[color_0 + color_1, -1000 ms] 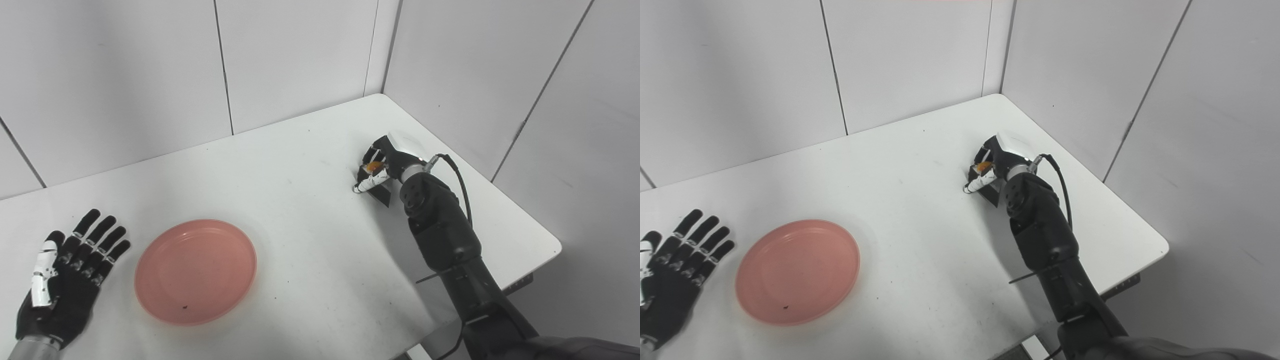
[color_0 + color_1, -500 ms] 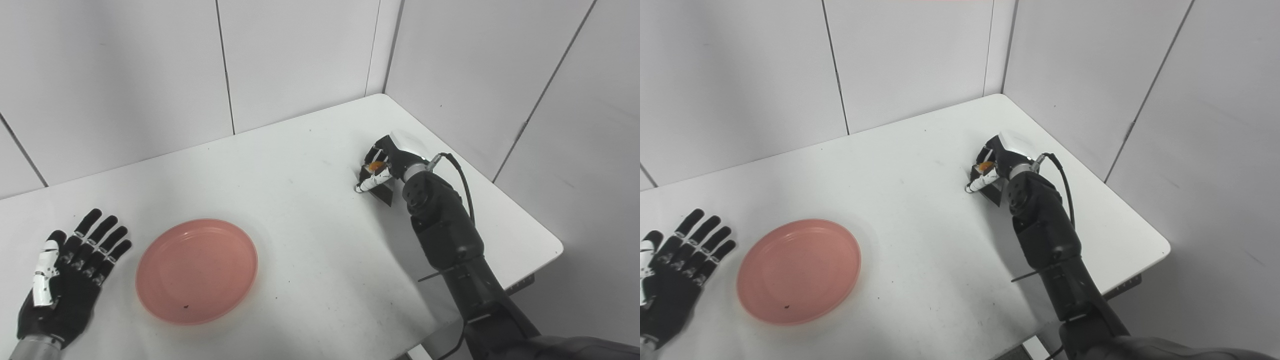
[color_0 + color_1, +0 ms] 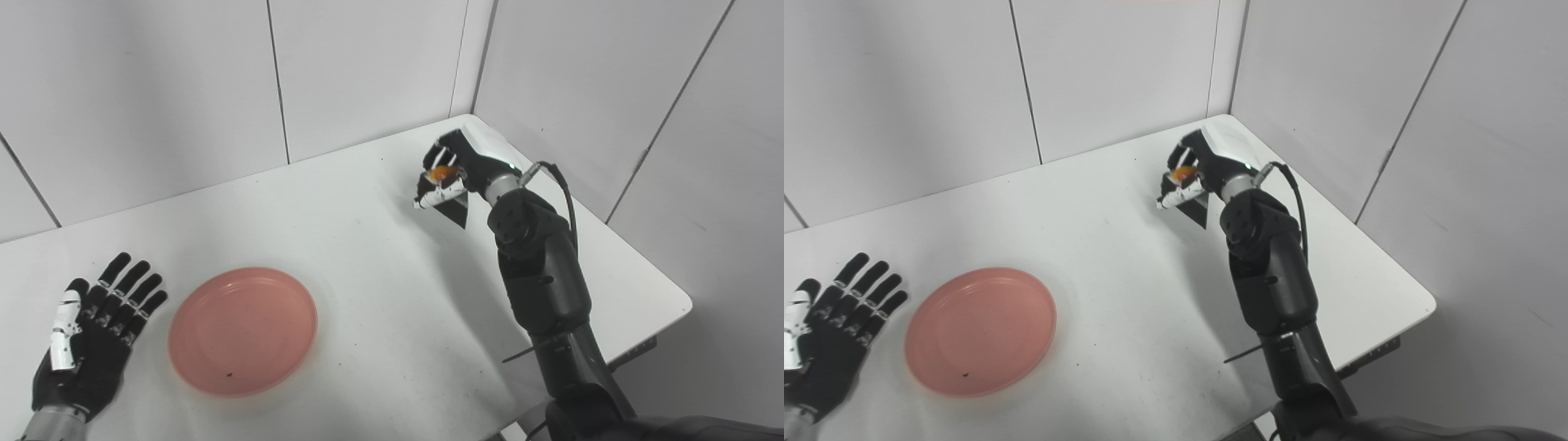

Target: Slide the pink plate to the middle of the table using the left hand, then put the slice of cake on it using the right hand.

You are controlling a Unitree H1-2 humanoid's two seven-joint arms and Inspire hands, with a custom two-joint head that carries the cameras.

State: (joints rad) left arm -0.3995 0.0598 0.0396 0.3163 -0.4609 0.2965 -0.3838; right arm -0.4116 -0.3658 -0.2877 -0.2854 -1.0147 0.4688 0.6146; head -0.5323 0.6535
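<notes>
The pink plate lies flat on the white table, left of the middle and near the front edge. My left hand rests palm up just left of it, fingers spread, touching nothing. My right hand is raised above the table's far right part, shut on the slice of cake. The cake is dark, wedge shaped, with an orange topping showing between the fingers. Its pointed end hangs below the hand, off the table.
White wall panels close in the table at the back and on the right, meeting at the far corner. The table's front edge runs under my right forearm. A small dark speck lies in the plate.
My right hand has lifted the slice of cake off the table and carried it up and slightly left. The left hand has moved slightly right and the plate has stayed put; the camera shifted a little.
</notes>
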